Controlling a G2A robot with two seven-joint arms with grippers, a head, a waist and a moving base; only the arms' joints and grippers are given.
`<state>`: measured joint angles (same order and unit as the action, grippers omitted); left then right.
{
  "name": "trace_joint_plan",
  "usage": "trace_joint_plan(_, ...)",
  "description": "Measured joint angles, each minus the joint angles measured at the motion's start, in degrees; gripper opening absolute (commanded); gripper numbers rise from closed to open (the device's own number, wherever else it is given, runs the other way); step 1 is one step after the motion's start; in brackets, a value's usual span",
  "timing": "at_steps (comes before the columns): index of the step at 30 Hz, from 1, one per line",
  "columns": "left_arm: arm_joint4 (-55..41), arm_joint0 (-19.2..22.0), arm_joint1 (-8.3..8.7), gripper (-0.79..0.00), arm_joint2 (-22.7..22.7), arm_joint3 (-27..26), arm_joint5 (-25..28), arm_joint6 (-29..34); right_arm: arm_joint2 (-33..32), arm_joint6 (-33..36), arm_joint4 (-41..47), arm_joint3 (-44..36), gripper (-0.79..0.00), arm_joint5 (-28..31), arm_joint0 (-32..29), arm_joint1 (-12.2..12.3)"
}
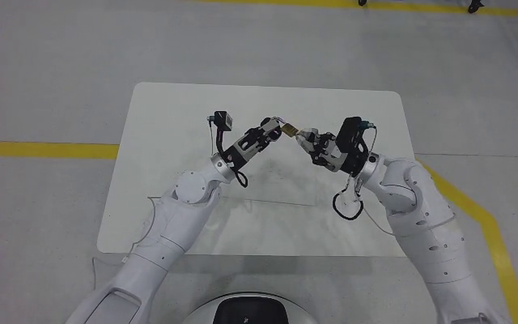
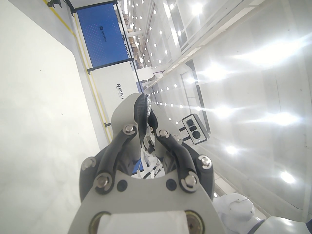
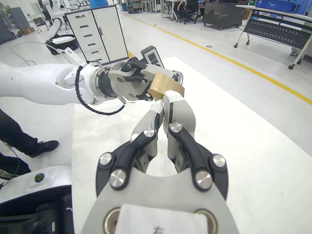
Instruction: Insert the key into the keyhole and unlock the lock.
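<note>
A brass padlock (image 1: 287,128) hangs in the air over the far middle of the white table (image 1: 186,121). My left gripper (image 1: 275,130) is shut on it from the left. In the right wrist view the padlock (image 3: 163,85) sits in the left gripper (image 3: 152,83), its steel shackle (image 3: 180,77) pointing away. My right gripper (image 3: 162,99) is shut, its fingertips pressed against the lock's underside. The key is hidden between its pads. From above, the right gripper (image 1: 304,139) meets the lock from the right. In the left wrist view my left gripper (image 2: 146,108) is shut, with the lock mostly hidden.
The table (image 3: 219,122) beneath both grippers is bare. A white drawer cabinet (image 3: 97,32) stands on the floor past the table's left edge. A black cable loop (image 3: 97,108) hangs at the left arm's wrist.
</note>
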<state>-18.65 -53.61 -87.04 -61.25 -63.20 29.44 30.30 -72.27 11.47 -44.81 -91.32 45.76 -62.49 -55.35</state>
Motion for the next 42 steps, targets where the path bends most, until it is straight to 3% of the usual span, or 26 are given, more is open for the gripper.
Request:
trace_joint_plan(9,0.3,0.2,0.42,-0.785,-0.5,0.5,-1.0,3.4,0.2,-1.7,7.9,4.7,-0.785,2.8,1.3,-0.4)
trace_joint_plan(11,0.3,0.2,0.45,-0.785,-0.6,0.5,-1.1,3.6,0.3,-1.5,8.2,5.4,-0.422,2.2,1.6,-0.5)
trace_joint_plan(12,0.3,0.2,0.5,-0.785,-0.7,0.5,-1.3,3.6,0.4,-1.4,8.2,5.8,-0.009,2.0,1.8,-0.5)
trace_joint_plan(17,0.4,0.1,0.71,-0.785,-1.3,0.2,-1.8,3.8,0.1,-0.8,6.6,6.0,0.0,1.4,2.3,-0.6)
trace_joint_plan(24,-0.6,-0.6,1.0,-0.785,-2.3,-0.9,-3.1,3.8,-7.2,-6.7,-2.2,-3.1,0.0,1.5,-2.7,0.5)
trace_joint_plan(29,-0.2,-0.7,1.4,-0.785,-3.3,-1.7,-4.9,4.3,-7.7,-7.1,-2.4,-3.5,0.0,1.7,-3.1,0.5)
trace_joint_plan(33,5.1,0.8,1.97,-0.785,-2.7,-0.9,-12.4,5.9,-7.7,-7.1,-2.4,-3.5,0.0,1.7,-3.1,0.5)
trace_joint_plan(36,12.8,1.9,2.24,-0.785,-1.4,-0.1,-17.5,3.3,-7.7,-7.1,-2.4,-3.5,0.0,1.7,-3.1,0.5)
trace_joint_plan(42,23.6,3.0,2.18,-0.785,2.6,2.2,-23.5,1.6,-7.7,-7.1,-2.4,-3.5,0.0,1.7,-3.1,0.5)
